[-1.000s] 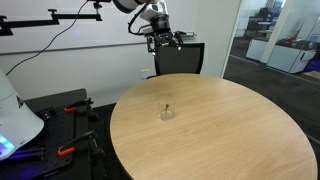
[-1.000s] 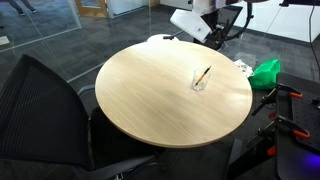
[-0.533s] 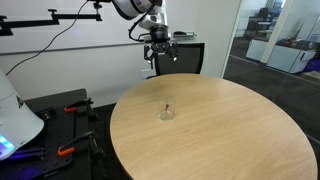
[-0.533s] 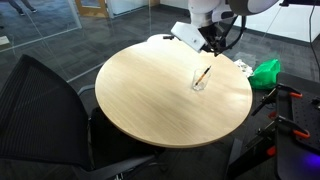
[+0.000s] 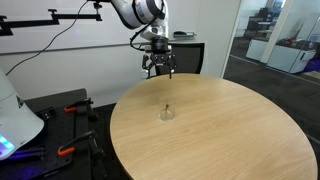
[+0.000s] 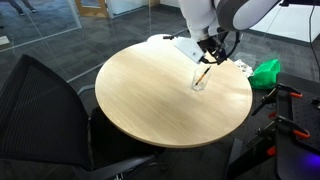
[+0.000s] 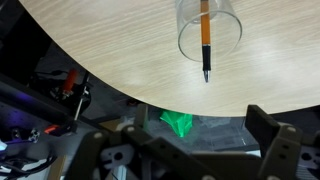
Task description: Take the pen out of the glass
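Observation:
The glass (image 5: 166, 113) is a small clear tumbler standing upright on the round wooden table (image 5: 225, 140), left of its middle. The pen (image 5: 165, 104) leans inside it, dark with an orange part, its end sticking out over the rim. In an exterior view the glass (image 6: 200, 83) and the pen (image 6: 203, 75) stand right of the table's (image 6: 140, 90) middle. My gripper (image 5: 158, 68) hangs open and empty in the air above the table's rim, apart from the glass, also in an exterior view (image 6: 208, 56). In the wrist view the glass (image 7: 208, 28) and pen (image 7: 205, 40) lie beyond my open gripper (image 7: 185, 150).
A black office chair (image 6: 40, 100) stands close to the table. In an exterior view it is behind the table under my arm. A green object (image 6: 266, 71) lies beside the table, also in the wrist view (image 7: 178, 122). Glass walls stand behind. Clamps (image 5: 70, 110) lie on a dark bench.
My arm has come down and swung over the table's edge toward the glass. The glass and the pen have not moved.

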You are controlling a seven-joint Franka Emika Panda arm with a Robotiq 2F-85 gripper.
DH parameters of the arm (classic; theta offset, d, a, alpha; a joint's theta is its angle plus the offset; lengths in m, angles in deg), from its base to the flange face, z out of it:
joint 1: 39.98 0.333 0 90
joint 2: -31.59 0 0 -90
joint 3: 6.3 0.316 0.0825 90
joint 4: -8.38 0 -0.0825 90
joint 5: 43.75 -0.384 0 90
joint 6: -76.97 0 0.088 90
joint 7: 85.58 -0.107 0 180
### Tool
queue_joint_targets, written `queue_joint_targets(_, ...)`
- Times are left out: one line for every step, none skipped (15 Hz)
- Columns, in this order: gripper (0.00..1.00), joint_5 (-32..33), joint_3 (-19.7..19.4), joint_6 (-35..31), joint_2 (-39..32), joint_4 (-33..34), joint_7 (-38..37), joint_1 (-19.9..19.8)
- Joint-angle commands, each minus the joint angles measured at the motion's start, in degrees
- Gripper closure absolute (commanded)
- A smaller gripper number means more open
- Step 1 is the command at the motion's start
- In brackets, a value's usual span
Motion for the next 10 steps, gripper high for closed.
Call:
queue_joint_targets(0.12, -1.24, -1.94, 0.11, -2.95, 1.98, -1.07, 1.12)
queue_joint_targets(0.26, -1.49, -2.19, -0.22, -3.47, 1.98, -0.64, 0.93)
queue_joint_targets(0.27, -1.36, -2.53, -0.48, -4.05, 2.11, -0.61, 0.98)
queue_joint_targets(0.32, -1.13, -2.83, -0.94, -4.52, 2.10, -0.25, 0.94)
queue_joint_targets(0.35, -0.93, -3.04, -1.47, -4.98, 2.16, 0.18, 0.90)
queue_joint_targets(0.37, -0.66, -3.25, -1.94, -5.39, 2.15, 0.55, 0.91)
queue_joint_targets(0.38, -0.46, -3.45, -2.64, -5.82, 2.21, 0.88, 0.91)
queue_joint_targets(0.34, -0.18, -3.75, -2.94, -6.25, 2.36, 1.00, 1.07)
queue_joint_targets(0.28, 0.13, -3.96, -3.20, -6.66, 2.55, 1.37, 1.19)
queue_joint_targets(0.27, 0.36, -4.13, -3.30, -7.10, 2.85, 1.59, 1.28)
